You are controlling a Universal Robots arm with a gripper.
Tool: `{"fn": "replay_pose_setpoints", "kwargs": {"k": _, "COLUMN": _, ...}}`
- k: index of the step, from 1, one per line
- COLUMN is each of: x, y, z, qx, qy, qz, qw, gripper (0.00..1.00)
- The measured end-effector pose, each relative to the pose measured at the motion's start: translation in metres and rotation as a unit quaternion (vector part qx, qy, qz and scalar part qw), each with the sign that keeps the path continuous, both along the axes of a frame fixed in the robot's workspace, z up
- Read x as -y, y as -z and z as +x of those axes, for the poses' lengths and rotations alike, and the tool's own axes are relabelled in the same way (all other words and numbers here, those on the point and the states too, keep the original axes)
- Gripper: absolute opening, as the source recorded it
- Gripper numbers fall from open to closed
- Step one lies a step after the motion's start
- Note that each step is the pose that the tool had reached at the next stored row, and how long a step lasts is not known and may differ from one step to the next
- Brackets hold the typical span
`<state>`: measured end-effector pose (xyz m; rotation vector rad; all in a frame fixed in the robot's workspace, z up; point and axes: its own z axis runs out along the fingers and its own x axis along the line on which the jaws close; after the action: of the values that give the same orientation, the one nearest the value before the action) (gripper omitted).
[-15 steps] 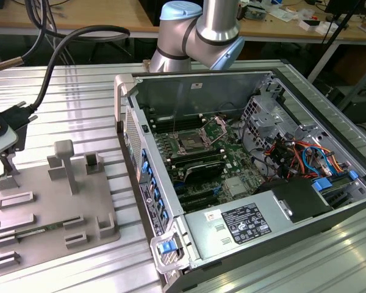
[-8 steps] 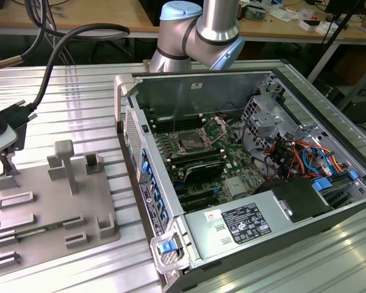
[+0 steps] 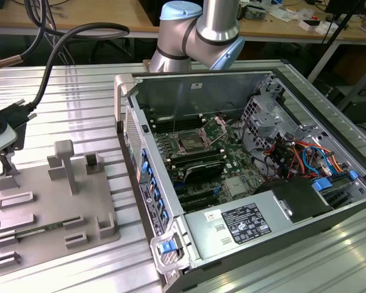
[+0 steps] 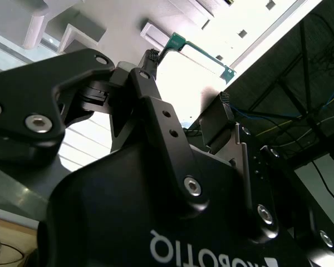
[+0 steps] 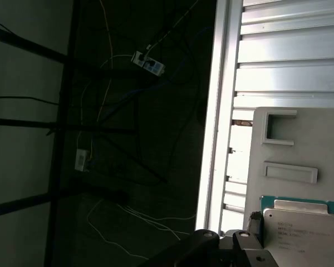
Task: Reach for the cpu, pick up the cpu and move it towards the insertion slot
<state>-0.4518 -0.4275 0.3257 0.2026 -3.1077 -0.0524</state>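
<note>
The claw [image 4: 187,78] hangs low over the grey tray [image 3: 49,201], with the chip [image 5: 303,233] between its fingers, clear of the tray. It is clenched on the chip. In the exterior view the socket [image 3: 189,143] sits inside the open computer case [image 3: 134,122], well apart, at about two o'clock from the tray.

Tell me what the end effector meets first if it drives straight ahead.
Probably the grey tray, lying beyond the cpu held in the end effector, though depth is hard to judge.
</note>
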Motion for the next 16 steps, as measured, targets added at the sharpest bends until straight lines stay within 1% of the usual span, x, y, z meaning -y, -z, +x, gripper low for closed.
{"fn": "replay_pose_setpoints", "kwargs": {"k": 5, "x": 0.0, "y": -0.0006, "z": -0.0002, "qx": 0.0001, "qy": -0.003, "qz": 0.0001, "qw": 1.0, "gripper": 0.55}}
{"fn": "replay_pose_setpoints", "kwargs": {"k": 11, "x": 0.0, "y": -0.0042, "z": -0.0002, "qx": 0.0, "qy": -0.008, "qz": 0.0, "qw": 0.99997, "gripper": 0.55}}
{"fn": "replay_pose_setpoints", "kwargs": {"k": 16, "x": -0.0001, "y": -0.0048, "z": -0.0002, "qx": 0.0, "qy": -0.009, "qz": -0.0002, "qw": 0.99996, "gripper": 0.55}}
